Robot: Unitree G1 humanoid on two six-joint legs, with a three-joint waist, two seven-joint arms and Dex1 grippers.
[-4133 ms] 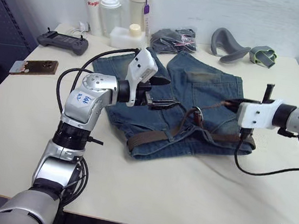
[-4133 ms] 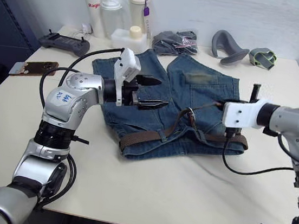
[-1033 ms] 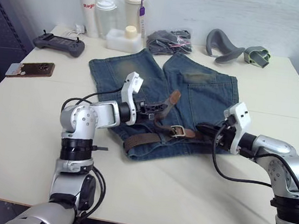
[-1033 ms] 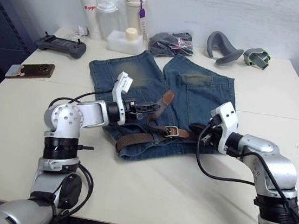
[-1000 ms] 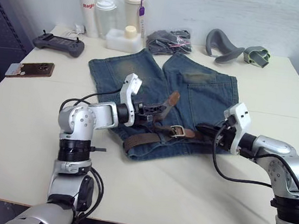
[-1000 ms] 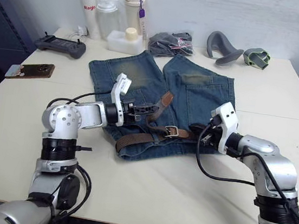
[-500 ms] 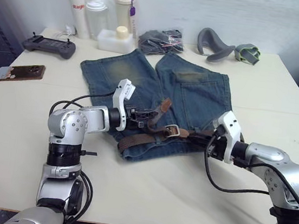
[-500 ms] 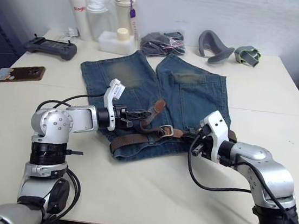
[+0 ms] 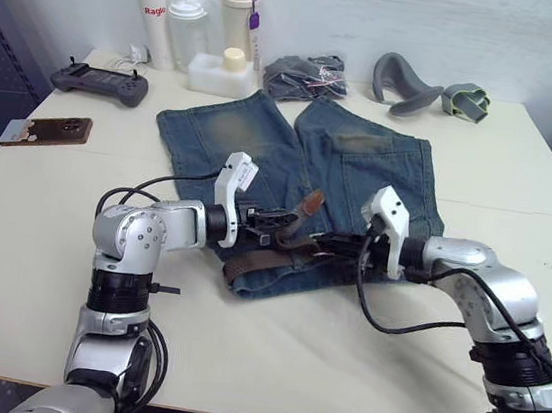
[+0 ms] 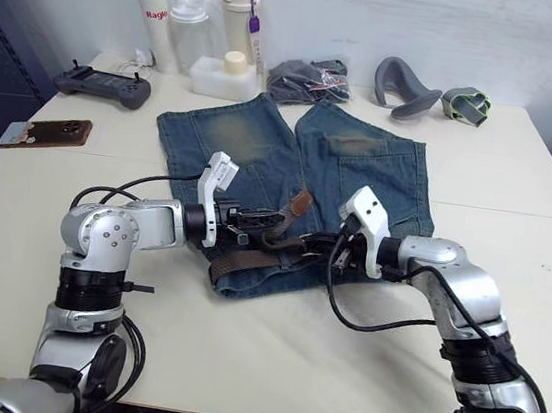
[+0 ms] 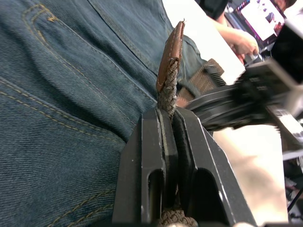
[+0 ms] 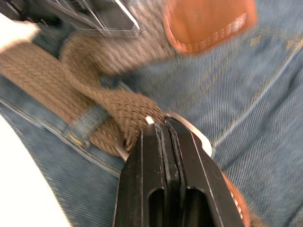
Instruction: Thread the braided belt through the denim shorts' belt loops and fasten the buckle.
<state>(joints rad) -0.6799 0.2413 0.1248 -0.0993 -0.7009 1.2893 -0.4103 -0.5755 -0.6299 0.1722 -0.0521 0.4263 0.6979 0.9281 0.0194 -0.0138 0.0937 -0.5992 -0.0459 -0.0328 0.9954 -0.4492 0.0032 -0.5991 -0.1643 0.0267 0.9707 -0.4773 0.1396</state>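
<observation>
Pale table [image 9: 37, 268] under a white wall, bottles and a controller at the far edge, with the denim shorts [image 9: 362, 162] spread flat at centre, waistband nearest the robot and the braided belt [image 9: 262, 258] lying along that waistband, already through a belt loop [image 12: 85, 124] there. Left gripper [image 9: 272, 219] was clamped on the belt just behind its plain brown tip [image 11: 174, 45], which stood up over the denim, and right gripper [image 9: 334, 242] was pinched shut at the buckle [image 12: 194, 135] on the waistband (whether actually on its silver frame, cannot tell). Judged soft, limp and light, so best taken at the stiffer leather tip and the rigid buckle frame, since the woven length would sag and twist if held mid-span.
</observation>
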